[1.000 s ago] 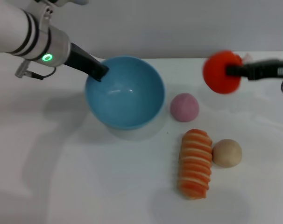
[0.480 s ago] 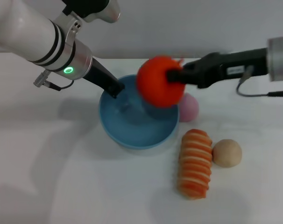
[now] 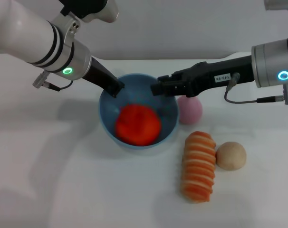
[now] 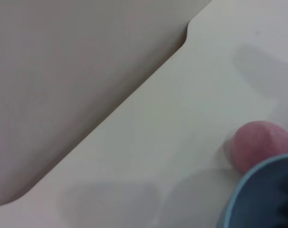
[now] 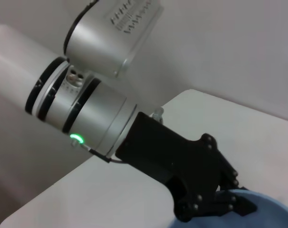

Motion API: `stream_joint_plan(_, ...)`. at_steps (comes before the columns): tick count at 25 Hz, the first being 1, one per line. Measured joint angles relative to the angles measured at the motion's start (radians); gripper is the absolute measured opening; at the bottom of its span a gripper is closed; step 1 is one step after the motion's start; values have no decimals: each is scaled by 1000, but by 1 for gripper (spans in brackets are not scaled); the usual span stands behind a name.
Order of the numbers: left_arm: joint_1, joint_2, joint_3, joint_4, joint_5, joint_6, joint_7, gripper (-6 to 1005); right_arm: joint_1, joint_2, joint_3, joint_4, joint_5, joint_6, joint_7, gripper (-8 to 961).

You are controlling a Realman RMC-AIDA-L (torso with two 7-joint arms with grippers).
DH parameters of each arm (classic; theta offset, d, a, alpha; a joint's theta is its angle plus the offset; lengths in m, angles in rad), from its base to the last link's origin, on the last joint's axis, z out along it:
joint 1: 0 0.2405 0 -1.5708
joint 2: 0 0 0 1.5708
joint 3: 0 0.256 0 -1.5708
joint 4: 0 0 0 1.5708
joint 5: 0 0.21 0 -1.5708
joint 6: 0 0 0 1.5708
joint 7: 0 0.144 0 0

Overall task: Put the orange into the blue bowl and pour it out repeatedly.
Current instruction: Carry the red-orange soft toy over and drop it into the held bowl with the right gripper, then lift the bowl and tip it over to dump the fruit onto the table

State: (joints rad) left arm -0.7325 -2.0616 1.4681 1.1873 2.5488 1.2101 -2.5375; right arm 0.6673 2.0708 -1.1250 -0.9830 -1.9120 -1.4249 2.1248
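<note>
From my head camera, the orange (image 3: 138, 124) sits inside the blue bowl (image 3: 106, 124), low against the near wall and free of both my grippers. My left gripper (image 3: 115, 88) is clamped on the bowl's far-left rim, and my right gripper (image 3: 158, 89) hangs over the far-right rim with nothing in it; I judge its fingers parted, though they read only as a dark block here. A pink ball (image 3: 189, 109) lies just beside the bowl on its right, with a striped loaf (image 3: 198, 166) and a tan ball (image 3: 231, 155) nearer to me. My worry is the pour: if I tip toward that side, the orange could roll into the pink ball or the loaf and scatter them, or run off the table (image 3: 87, 190). In my left wrist view I see only an arc of the bowl's rim (image 4: 239, 194), the pink ball (image 4: 260, 145) close against it and the table edge (image 4: 134, 95), not my own fingers. In my right wrist view my left gripper (image 5: 215, 209) pinches the rim (image 5: 265, 209) by a thin edge; a one-sided hold like that could slip or let the bowl twist as it tilts.
</note>
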Motion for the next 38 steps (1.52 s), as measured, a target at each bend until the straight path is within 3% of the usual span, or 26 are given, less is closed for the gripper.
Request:
stream_joint_plan(6,8,1,3,-1,6,-27,4,-2,-43,0,67,-24,30,7,-36,376)
stream_joint_plan(9,17,2,8,-1,8,-49,9,-2,-107,0,152,-22,126,13,-159,490)
stream_joint_plan(14,40,3,14,12,10,-104,55,-2,-249,0,263,32,314,73,-432,559)
stream_joint_plan(18,58,3,28,63,35,-142,95,-1,-340,3,295,147,434,114,-643,559)
stream_joint_plan(21,100,2,93,165,105,-178,99,0,-377,3,319,262,510,120,-745,559)
stream_joint_plan(25,148,2,179,252,205,-233,97,-1,-392,3,360,360,528,122,-794,559)
stream_joint_plan(28,218,1,314,342,327,-331,94,-1,-394,3,371,398,536,117,-819,559)
stream_joint_plan(29,218,1,314,342,327,-331,94,-1,-394,3,371,404,539,116,-822,559)
stream_joint_plan(30,265,3,377,384,338,-412,128,-1,-393,3,371,409,541,116,-825,559)
stream_joint_plan(33,325,2,429,419,340,-505,230,-2,-389,4,369,414,544,115,-827,559)
stream_joint_plan(34,372,0,460,439,341,-585,311,-2,-387,4,367,418,544,115,-827,559)
stream_joint_plan(38,440,1,519,453,341,-708,452,-2,-382,5,369,439,544,113,-827,559)
